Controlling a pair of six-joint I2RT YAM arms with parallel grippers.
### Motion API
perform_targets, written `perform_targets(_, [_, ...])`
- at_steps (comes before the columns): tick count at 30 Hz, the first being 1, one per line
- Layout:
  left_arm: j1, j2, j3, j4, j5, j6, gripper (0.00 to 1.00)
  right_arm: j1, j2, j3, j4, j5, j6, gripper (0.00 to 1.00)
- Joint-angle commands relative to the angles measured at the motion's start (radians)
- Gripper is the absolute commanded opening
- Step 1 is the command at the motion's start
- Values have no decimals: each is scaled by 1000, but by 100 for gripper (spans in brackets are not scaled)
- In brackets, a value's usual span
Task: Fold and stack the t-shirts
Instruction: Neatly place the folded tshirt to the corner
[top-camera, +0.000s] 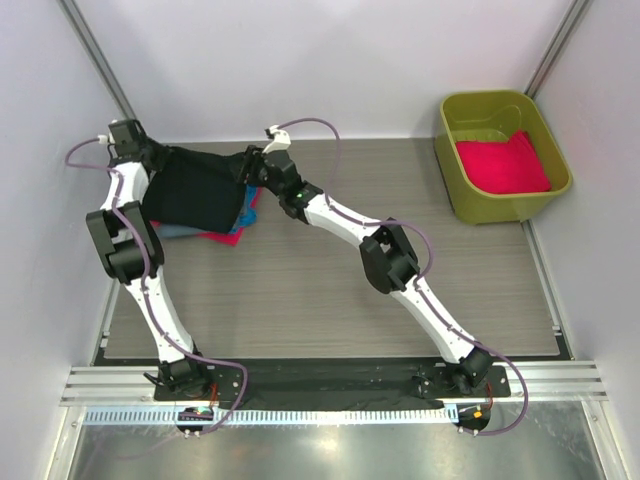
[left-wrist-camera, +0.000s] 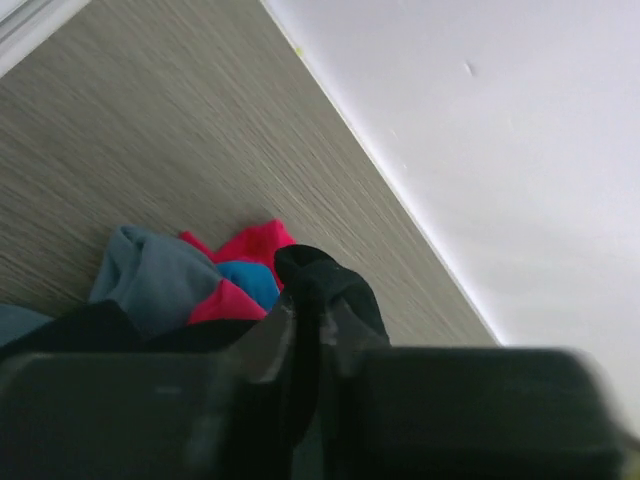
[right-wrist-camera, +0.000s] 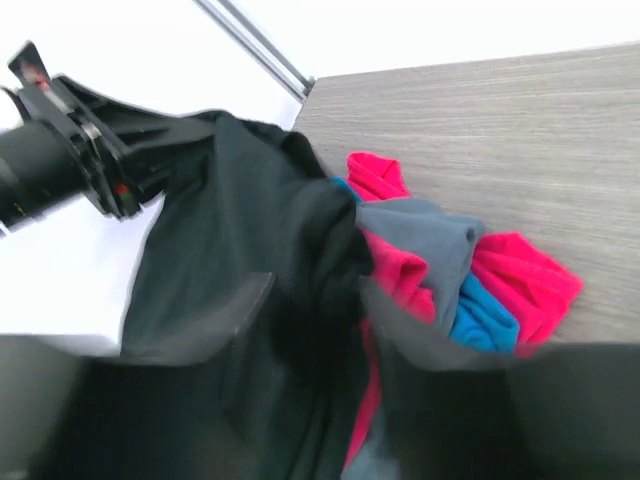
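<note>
Stack (top-camera: 218, 236) part-built: left gripper (top-camera: 155, 156) clamps and right gripper (top-camera: 252, 163) releases black tee (top-camera: 195, 190) above it; tub (top-camera: 454, 193) holds pink tees (top-camera: 503, 165).

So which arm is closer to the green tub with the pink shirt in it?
Right. The right end effector is releasing the black shirt on the side facing the tub; the left end effector holds its other side, farther away.

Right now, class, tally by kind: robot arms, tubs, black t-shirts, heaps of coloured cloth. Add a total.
Robot arms: 2, left arm and right arm
Tubs: 1, the olive-green tub
Black t-shirts: 1, the black t-shirt
Coloured heaps: 2, pink cloth in the tub, mixed stack beneath the black t-shirt
Total: 6
</note>
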Motion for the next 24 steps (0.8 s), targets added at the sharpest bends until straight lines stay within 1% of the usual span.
perform_targets(1, [25,-26,25,146,-51,-23,18,-22,10,-1,40,15,-2,60])
perform_targets(2, [23,-30,6,146,-51,-26,33,-24,7,-1,37,18,-5,66])
perform_targets(3, [23,-33,3,149,-46,-25,45,-25,4,-4,37,17,-8,71])
perform_targets(4, [23,-38,-4,152,-42,-23,57,-25,1,-13,37,17,-9,72])
perform_targets(6, [23,-63,-27,160,-37,-15,62,-25,-23,-36,42,21,-17,74])
perform_targets(7, [23,-73,-38,160,-43,-12,67,-27,-34,-64,52,23,-20,74])
perform_targets(10, [23,-124,-90,187,-46,-12,75,-25,-66,-95,37,26,-23,73])
perform_targets(12, [23,-170,-136,192,-46,-9,76,-25,-92,-111,10,28,-32,72])
perform_targets(15, [19,-227,-199,210,-54,-6,76,-25,-154,-189,2,55,-48,75])
perform_targets(16, [16,-268,-246,210,-59,-2,76,-25,-207,-258,17,64,-61,75])
perform_targets(18, [6,-316,-299,212,-80,9,77,-27,-256,-358,40,77,-74,77])
perform_targets(20, [-1,-389,-379,215,-89,14,77,-27,-341,-429,60,77,-95,79])
perform_targets(21, [-4,-420,-402,218,-101,15,78,-27,-373,-467,75,77,-103,82])
perform_targets(22, [-7,-466,-428,218,-111,17,81,-27,-404,-539,100,78,-109,84])
perform_targets(24, [-7,-520,-495,220,-112,17,82,-27,-494,-608,118,81,-127,86])
